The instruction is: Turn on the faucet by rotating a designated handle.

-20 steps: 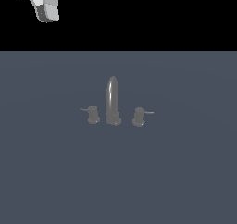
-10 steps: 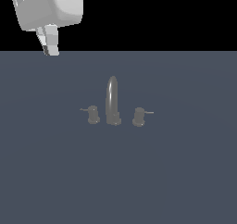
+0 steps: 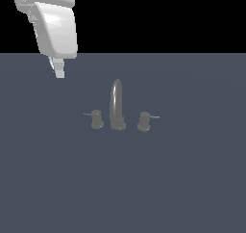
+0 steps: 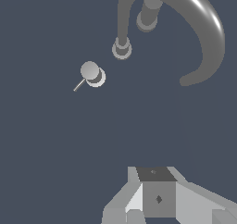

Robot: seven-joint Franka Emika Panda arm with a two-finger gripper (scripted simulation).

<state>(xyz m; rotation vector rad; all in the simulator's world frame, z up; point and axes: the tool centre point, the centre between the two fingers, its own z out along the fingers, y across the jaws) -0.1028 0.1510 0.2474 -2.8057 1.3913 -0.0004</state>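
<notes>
On the grey counter (image 3: pixel 192 188), near the middle of the exterior view, stands the faucet (image 3: pixel 116 104), its tall arched spout rising from a small base. Just beside it, on the exterior view's left, sits the handle (image 3: pixel 96 119), a stubby knob with a thin rod pointing left. A twin knob (image 3: pixel 143 121) sits on the other side, rod pointing right. High at the exterior view's upper left hangs the white arm (image 3: pixel 55 27), its tool (image 3: pixel 58 69) well apart from the handle and touching nothing. Whether the tool's fingers are spread or together cannot be told. The wrist view looks down on the handle (image 4: pixel 91 74) and the spout's arch (image 4: pixel 203 28).
</notes>
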